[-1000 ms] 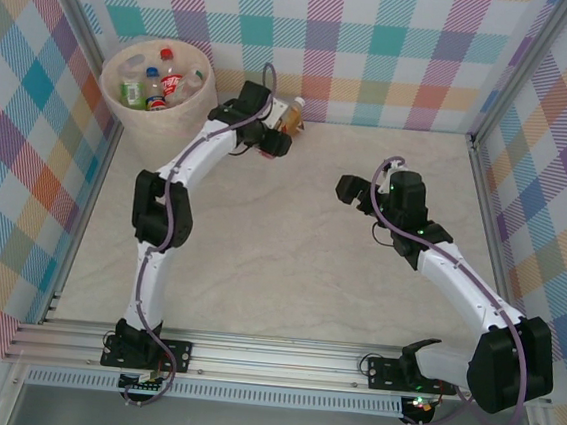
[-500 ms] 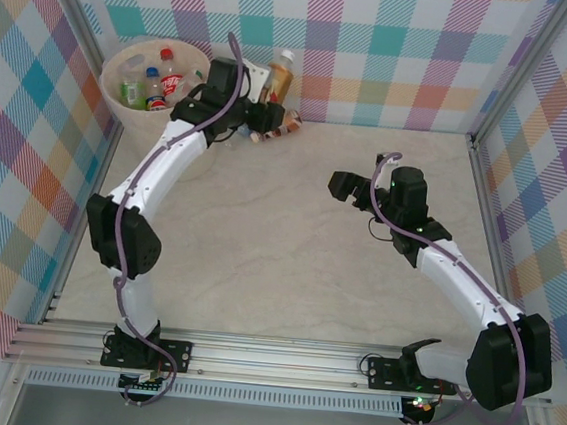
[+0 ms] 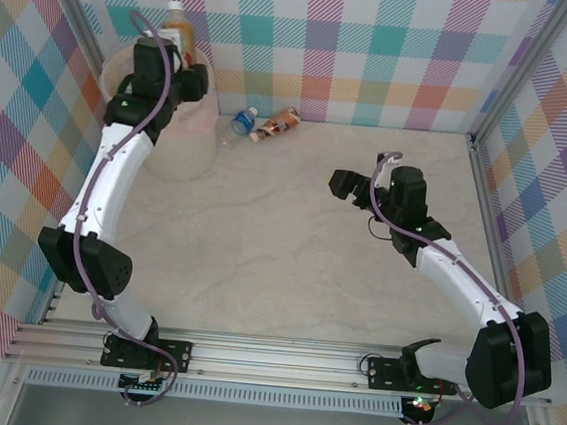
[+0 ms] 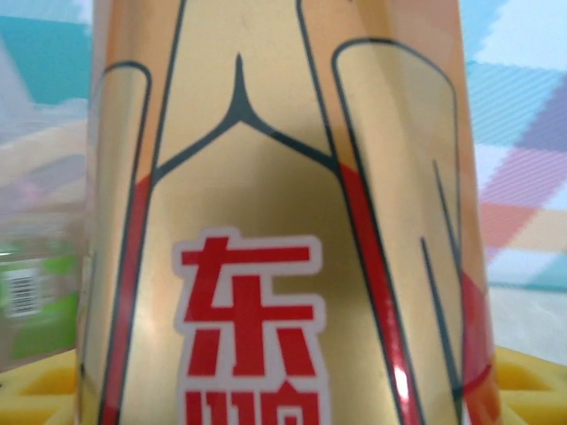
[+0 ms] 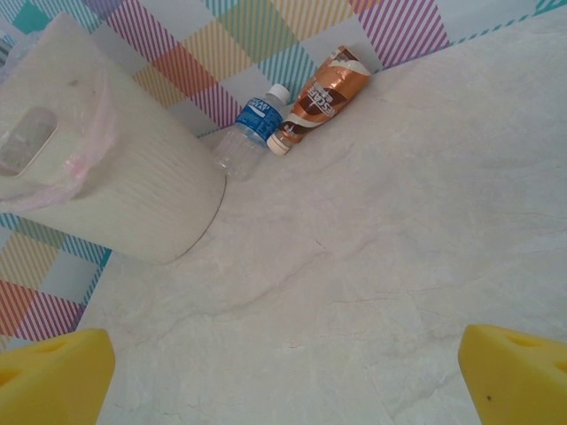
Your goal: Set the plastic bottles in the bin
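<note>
2 bottles, the blue-labelled bottle (image 3: 243,121) and the brown-labelled bottle (image 3: 280,122), lie by the far wall just right of the bin (image 3: 194,146); the left gripper (image 3: 186,60) pinches an orange-labelled bottle (image 3: 179,28) above the bin, unreleased, while the right gripper (image 3: 351,186) hangs spread, empty

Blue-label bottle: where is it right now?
The blue-label bottle lies on the table by the far wall, left of centre in the top view, between the bin and the brown bottle.
</note>
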